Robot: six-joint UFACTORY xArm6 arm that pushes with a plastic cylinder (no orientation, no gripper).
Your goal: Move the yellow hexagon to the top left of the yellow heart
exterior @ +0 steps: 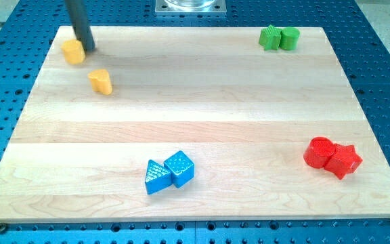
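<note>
blue triangle [155,177] and blue cube [180,167] touching at the view's bottom, yellow heart [101,80] up left, yellow hexagon [73,51] at its top left, squat, no clear long axis, rod tip [89,49] touching its right side, no gripper

Distractor blocks sitting in pairs on a wooden board [202,115]

Two green blocks [279,38] touching at the view's top right; red cylinder [319,152] pressing against red star [344,160] at the lower right; blue triangle [156,177] leaning against blue cube [180,168] near the bottom centre. Blue perforated table [384,61] surrounding the board.
</note>
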